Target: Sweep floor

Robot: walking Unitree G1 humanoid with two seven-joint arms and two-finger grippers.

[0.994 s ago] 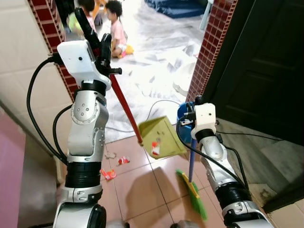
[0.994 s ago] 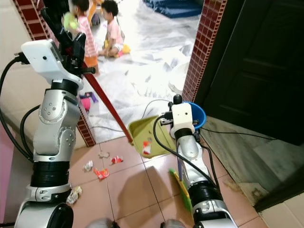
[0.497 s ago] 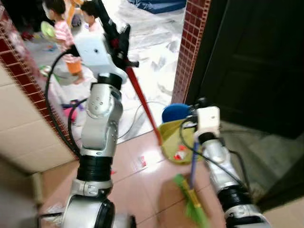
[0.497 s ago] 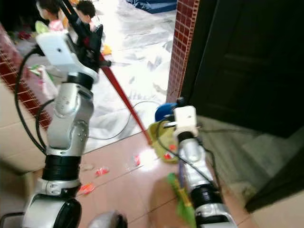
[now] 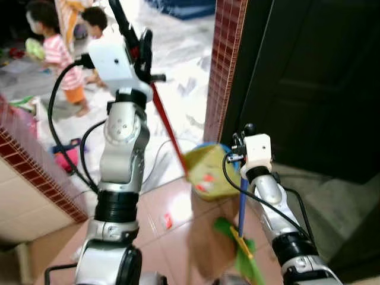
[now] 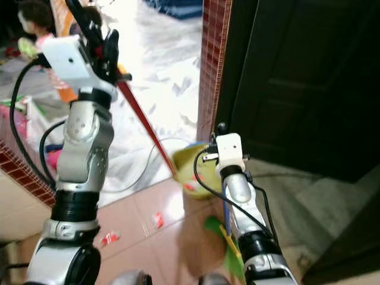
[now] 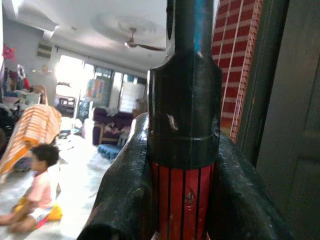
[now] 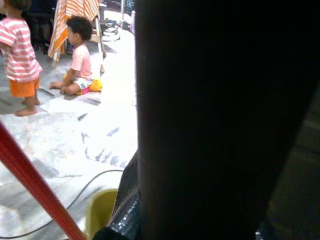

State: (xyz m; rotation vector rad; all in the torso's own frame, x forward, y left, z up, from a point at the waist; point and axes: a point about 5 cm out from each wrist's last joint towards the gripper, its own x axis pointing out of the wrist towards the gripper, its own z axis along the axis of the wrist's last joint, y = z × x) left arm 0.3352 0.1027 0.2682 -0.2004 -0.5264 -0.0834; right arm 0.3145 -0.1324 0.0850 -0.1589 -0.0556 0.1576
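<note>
Left wrist view looks straight up the dustpan's red handle [image 7: 184, 200], with the left gripper [image 5: 142, 50] clamped on it just below the black grip, one black finger pressed on each side. In the eye views that handle slants down from the raised left arm to the yellow-green dustpan [image 5: 208, 172], which hangs tilted above the tiled floor [image 5: 172, 205] near the brick pillar [image 5: 222, 65]. Red and white scraps [image 5: 206, 180] lie in the pan, and they look close to its lower lip, though the blur makes that hard to judge. A blue tub [image 6: 199, 146] peeks out behind the pan; its contents are hidden. The right gripper [image 5: 242, 141] is closed on the blue broom stick [image 5: 241, 205], whose green bristles [image 5: 240, 258] rest on the tiles near the robot's feet. More scraps, one red and white piece [image 5: 167, 221] among them, lie unswept on the floor, so the sweeping seems only partly done. The main risk is spilling: a pan held this steeply could shed its load if it swings or tips further. A thin cable [image 5: 155, 163] on the floor could snag the broom, and children [image 5: 56, 56] sit and stand in the room beyond, so a wide swing of the long handle would be unwise.
</note>
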